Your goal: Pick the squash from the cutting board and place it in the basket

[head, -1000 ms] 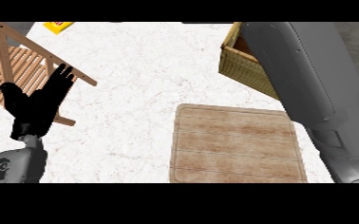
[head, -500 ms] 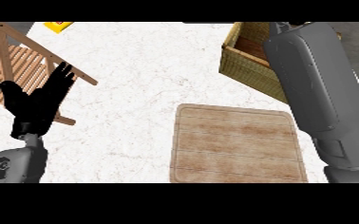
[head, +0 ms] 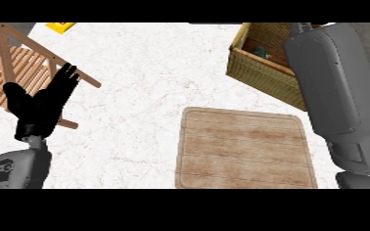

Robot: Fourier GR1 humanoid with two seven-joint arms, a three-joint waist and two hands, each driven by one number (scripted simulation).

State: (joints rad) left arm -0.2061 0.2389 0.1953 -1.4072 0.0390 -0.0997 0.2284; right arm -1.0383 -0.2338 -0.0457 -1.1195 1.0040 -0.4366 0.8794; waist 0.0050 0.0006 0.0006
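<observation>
Beyond the board's [head: 245,149] far right corner, a small, dull grey-green lump, seemingly the squash [head: 260,53], lies inside the basket [head: 264,76]. The right forearm [head: 325,83] crosses the basket, its hand out of sight. Well left of the board, the left hand [head: 42,105] rests with fingers released.

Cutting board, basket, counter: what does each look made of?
Cutting board: looks like pale wood, matte; plank lines and grain streaks run across it. Basket: woven wicker or straw, by the fine cross-weave on its wall. Counter: white stone, probably marble, with faint brownish veins; could be laminate.
</observation>
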